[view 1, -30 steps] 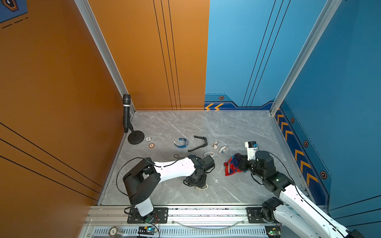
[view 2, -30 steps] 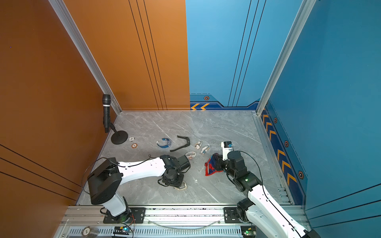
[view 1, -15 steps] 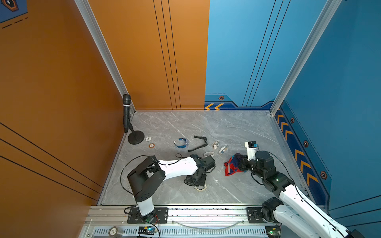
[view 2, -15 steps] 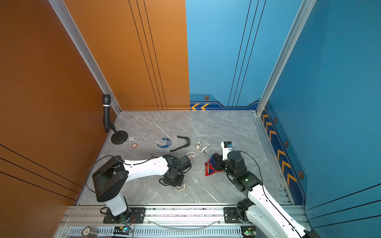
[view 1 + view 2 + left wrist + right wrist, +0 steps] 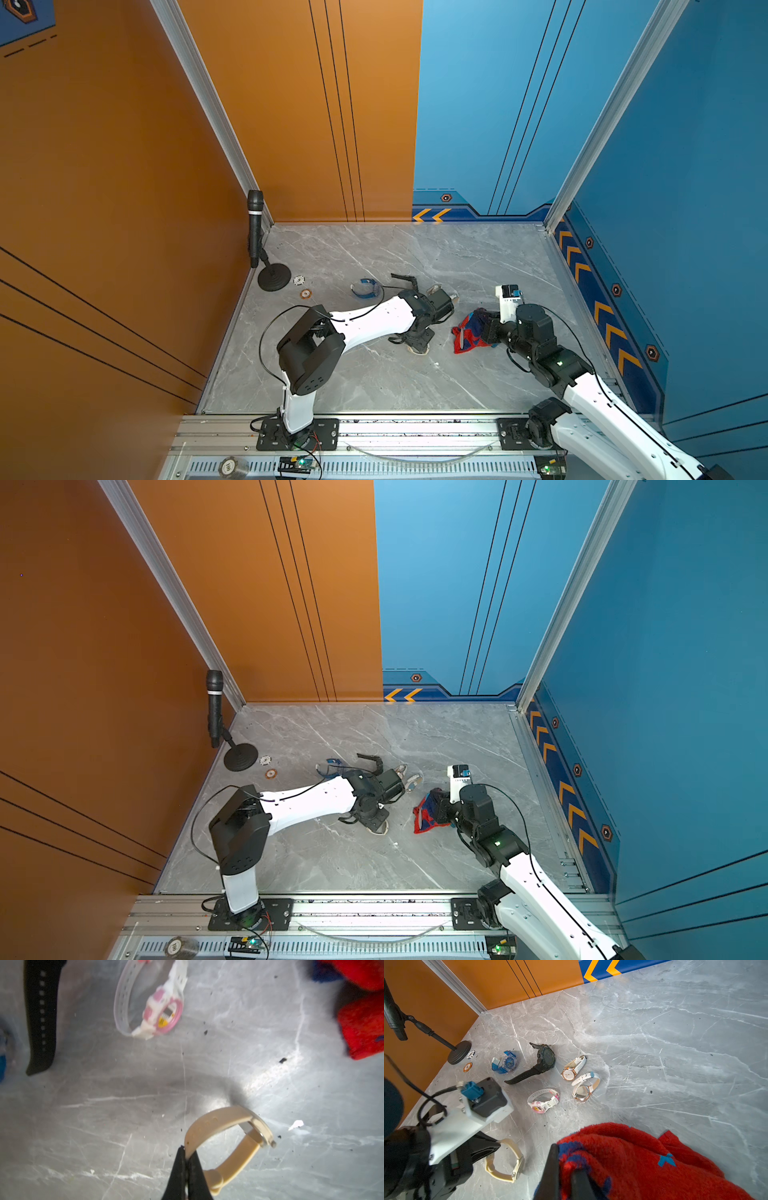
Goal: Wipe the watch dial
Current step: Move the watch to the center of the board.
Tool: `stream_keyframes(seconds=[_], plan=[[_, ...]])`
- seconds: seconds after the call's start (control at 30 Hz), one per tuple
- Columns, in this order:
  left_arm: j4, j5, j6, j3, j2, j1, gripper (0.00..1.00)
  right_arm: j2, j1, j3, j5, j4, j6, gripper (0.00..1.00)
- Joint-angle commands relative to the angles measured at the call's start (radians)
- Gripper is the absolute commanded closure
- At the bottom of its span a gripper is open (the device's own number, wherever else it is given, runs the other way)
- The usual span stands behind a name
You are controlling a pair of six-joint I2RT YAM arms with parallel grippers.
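The cream watch (image 5: 220,1119) had its strap closed in a loop, pinched by the left gripper (image 5: 188,1153), with its case (image 5: 517,1165) standing on edge. The fluffy red cloth (image 5: 633,1157) with blue marks lay crumpled near it, gripped by the right gripper (image 5: 565,1159).

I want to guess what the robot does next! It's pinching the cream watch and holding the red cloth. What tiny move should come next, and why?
Probably open the left gripper and let go of the cream watch. The left gripper has its jaws shut on the strap, the right gripper holds the cloth, and watch and cloth are apart.
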Motion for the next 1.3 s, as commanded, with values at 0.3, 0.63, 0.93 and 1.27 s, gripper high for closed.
stream_keyframes(seconds=[0.3,0.63,0.93,1.27], plan=[[-0.057,0.009,0.224,0.092,0.097,0.018,0.73,-0.062,-0.020,0.002,0.038,-0.045,0.004,1.00],[-0.055,0.066,-0.188,0.038,-0.065,0.075,0.55,-0.064,-0.022,-0.007,0.025,-0.028,0.007,1.00],[0.135,0.185,-0.718,-0.215,-0.281,0.042,0.48,-0.078,-0.024,-0.034,0.006,0.007,0.023,1.00],[0.426,0.326,-1.240,-0.315,-0.250,-0.008,0.53,-0.116,-0.028,-0.040,0.012,0.018,0.020,1.00]])
